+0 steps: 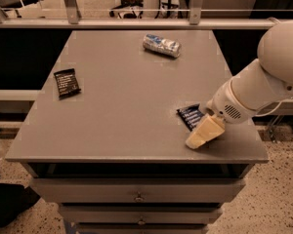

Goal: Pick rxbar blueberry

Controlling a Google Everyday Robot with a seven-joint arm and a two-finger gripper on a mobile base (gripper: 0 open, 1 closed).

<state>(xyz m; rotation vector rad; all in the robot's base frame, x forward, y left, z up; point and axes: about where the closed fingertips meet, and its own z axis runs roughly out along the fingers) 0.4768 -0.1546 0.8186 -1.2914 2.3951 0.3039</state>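
Observation:
The rxbar blueberry, a flat dark navy wrapper with white text, lies near the front right of the grey table. Only its left end shows; the arm covers the rest. My gripper, with cream-coloured fingers, comes in from the right on the white arm and is low over the bar's near right part, close to the table's front edge.
A smaller black wrapper with white text lies at the left. A silver-and-blue can lies on its side at the back. A railing runs behind the table. Drawers sit below the front edge.

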